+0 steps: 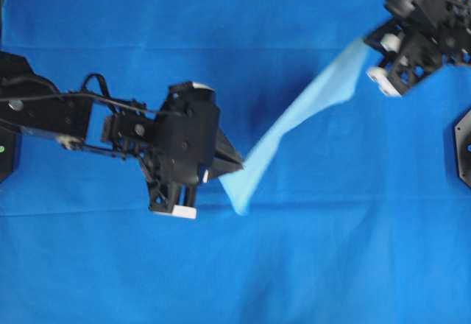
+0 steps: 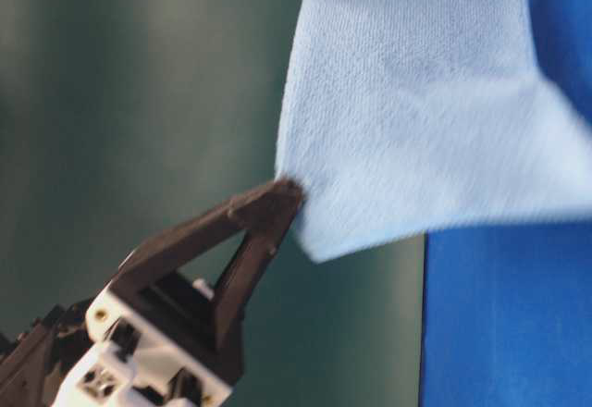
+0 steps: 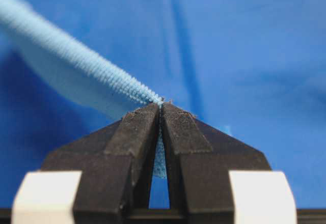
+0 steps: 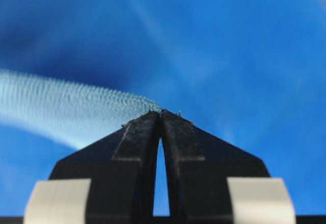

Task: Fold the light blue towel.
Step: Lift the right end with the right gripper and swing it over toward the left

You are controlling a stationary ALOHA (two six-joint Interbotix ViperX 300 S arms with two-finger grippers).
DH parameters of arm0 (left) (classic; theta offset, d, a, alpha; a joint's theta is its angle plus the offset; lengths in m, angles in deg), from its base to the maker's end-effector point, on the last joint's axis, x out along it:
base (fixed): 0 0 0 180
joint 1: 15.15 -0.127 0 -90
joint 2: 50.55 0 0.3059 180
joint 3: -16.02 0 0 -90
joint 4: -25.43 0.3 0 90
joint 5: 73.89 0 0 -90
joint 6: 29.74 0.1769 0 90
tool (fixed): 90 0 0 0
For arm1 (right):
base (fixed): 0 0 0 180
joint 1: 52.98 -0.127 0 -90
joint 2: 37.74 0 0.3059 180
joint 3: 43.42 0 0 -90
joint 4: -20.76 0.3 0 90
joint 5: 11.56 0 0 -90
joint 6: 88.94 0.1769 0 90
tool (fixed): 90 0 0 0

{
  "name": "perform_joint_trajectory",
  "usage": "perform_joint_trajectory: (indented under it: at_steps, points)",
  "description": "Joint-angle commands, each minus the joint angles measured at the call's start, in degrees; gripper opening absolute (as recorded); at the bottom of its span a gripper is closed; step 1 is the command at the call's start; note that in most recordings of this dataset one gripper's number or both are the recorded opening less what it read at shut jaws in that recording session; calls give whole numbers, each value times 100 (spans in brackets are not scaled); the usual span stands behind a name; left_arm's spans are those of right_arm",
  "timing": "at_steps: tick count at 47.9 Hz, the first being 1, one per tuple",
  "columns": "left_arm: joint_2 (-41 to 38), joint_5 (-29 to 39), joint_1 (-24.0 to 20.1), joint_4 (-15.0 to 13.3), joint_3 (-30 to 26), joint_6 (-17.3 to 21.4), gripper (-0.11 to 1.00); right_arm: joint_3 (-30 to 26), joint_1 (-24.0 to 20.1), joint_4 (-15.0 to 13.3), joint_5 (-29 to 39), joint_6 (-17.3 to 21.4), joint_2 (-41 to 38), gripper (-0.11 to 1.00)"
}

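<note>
Above my royal-blue table cover [image 1: 147, 265], before a dark green backdrop [image 2: 111, 83], the light blue towel [image 1: 309, 110] hangs stretched between my left gripper [image 1: 234, 163] and right gripper [image 1: 372, 48], each pinched tight on one corner.

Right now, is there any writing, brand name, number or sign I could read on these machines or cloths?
None: no readable text in any view.
Light blue towel: plain, no tag or print.
Royal-blue table cover: plain.
Left gripper and right gripper: black and white parts with no legible marking; the overhead view is blurred.
</note>
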Motion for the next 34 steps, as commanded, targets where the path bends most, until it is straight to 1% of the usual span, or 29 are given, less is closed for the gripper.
perform_joint_trajectory:
  at_steps: [1, 9, 17, 22, 27, 34]
  points:
    - [-79, -316, 176, -9, -185, -9, 4, -316, 264, -149, -475, -9, -264, 3]
    - [-475, -729, 290, -9, -448, 44, 4, -809, 510, -237, -1028, -97, -940, 3]
    - [-826, -800, 299, -9, -773, 70, 4, -1415, 554, -404, -1116, -97, -1573, 3]
    - [-1028, -809, 299, -9, -932, 70, 4, -1688, 554, -431, -1090, -97, -1793, 3]
    - [-1116, -817, 299, -9, -1011, 79, 4, -1758, 554, -483, -1081, -97, -1863, 3]
    - [-1239, -993, 299, -9, -1134, 88, 4, -1591, 598, -483, -993, -79, -1723, 3]
